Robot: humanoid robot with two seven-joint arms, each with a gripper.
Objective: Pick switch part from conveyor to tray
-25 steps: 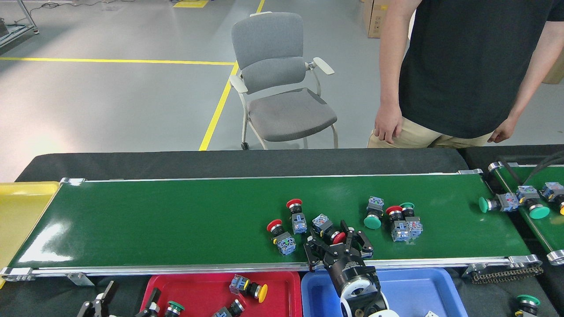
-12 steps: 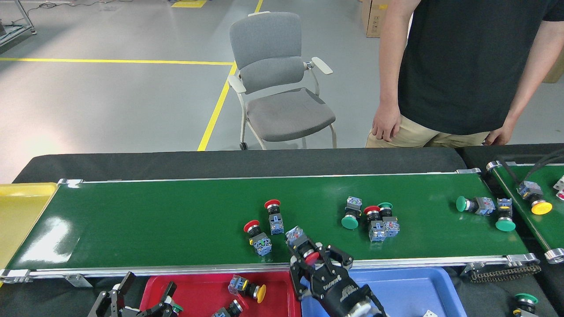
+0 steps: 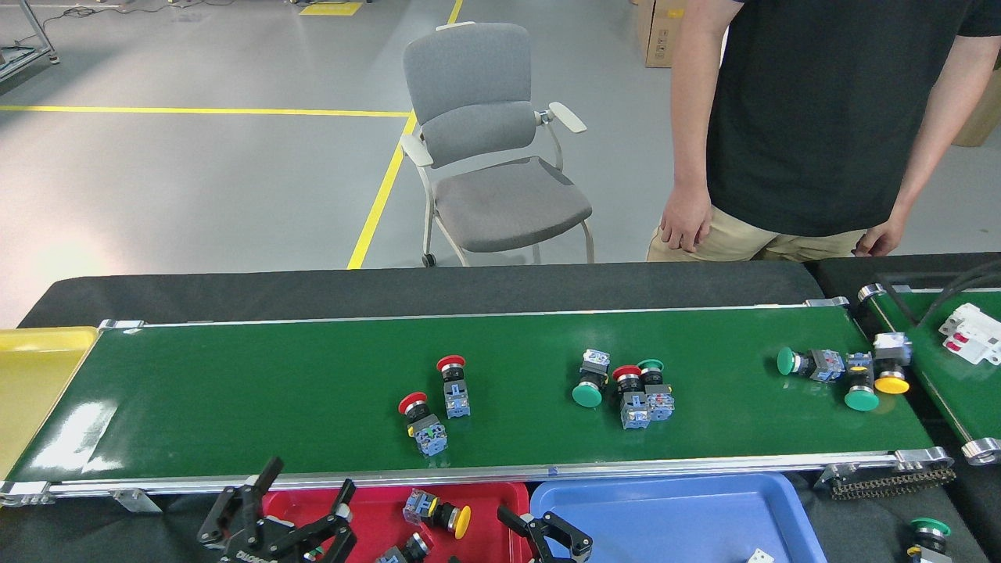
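Switch parts (image 3: 422,418) are scattered on the conveyor (image 3: 235,391). The left pincer (image 3: 297,512) is held spread over the red tray (image 3: 516,500). The right pincer (image 3: 543,532) is seen low by the blue tray (image 3: 704,516), spread, nothing visibly pinched.

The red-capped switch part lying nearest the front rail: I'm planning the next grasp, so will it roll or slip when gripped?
The red-capped switch part looks rigid, moulded plastic. Its blocky contact end probably stops rolling, though the round cap could pivot if nudged. The glossy conveyor suggests it may slide.
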